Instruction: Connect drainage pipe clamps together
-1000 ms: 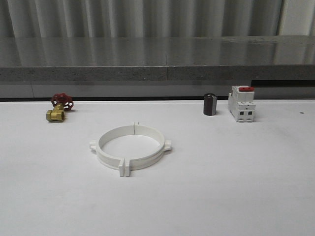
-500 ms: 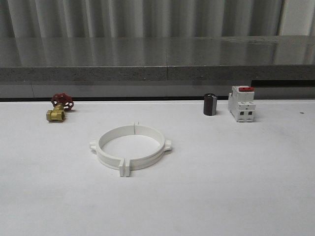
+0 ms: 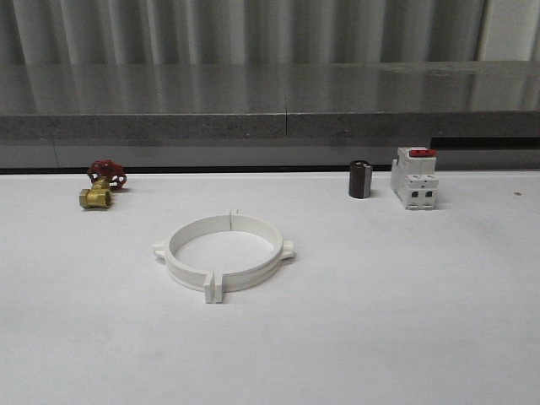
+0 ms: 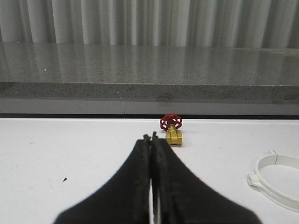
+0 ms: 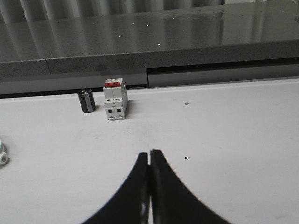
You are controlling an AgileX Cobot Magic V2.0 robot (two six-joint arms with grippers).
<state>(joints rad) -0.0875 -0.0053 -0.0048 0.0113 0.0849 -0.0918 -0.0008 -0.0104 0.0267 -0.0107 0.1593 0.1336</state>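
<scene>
Clamps (image 3: pixel 223 255), two white half-rings, are seen lying flat on the white counter (image 3: pixel 405 321), already closed into one ring; the seams run from the near tabs to the far side, and small lugs point left and right. In the left wrist view the ring's edge (image 4: pixel 278 179) lies just beside the brass valve (image 4: pixel 172 130), so the left hand (image 4: pixel 152 140), pressed together, is judged nearer. The right hand (image 5: pixel 149 156) is also pressed together and empty, facing the white breaker (image 5: pixel 115 99).

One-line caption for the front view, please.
Two white drainage pipe clamps form a closed ring on the table, between brass valve and switch block.
</scene>
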